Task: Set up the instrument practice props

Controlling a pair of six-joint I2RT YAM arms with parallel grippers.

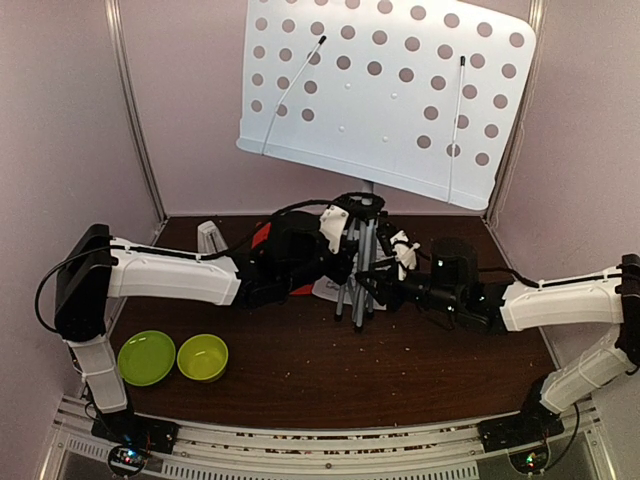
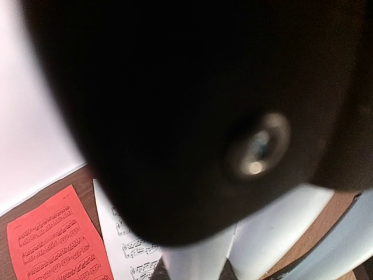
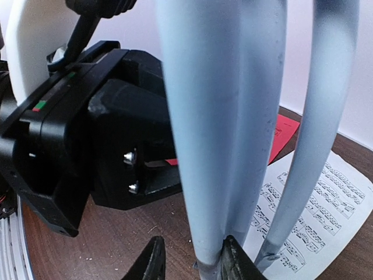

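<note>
Tabletop: dark brown wood (image 1: 400, 370), flecked with crumbs, boxed in by pale walls (image 1: 60, 110).
Music stand: grey-white (image 1: 390, 90), its perforated desk tilted high at back centre; tripod legs (image 3: 221, 116) folded together, feet down at mid-tabletop.
Left hand: close against the stand's upper legs from the left (image 1: 338, 238); whether it gripped could not be told, as something dark blocked its own camera.
Right hand: narrowly parted astride the folded legs low down (image 3: 193, 262), one fingertip at them, the other just clear.
White music sheet: flat behind the legs (image 3: 315, 221).
Red music sheet: flat, just beside the white one (image 2: 55, 245).
Lime-green bowls: two, side by side at front left (image 1: 146, 357), well apart from the stand.
Metronome: small whitish pyramid (image 1: 210, 237), upright near the back wall, left of the stand.
</note>
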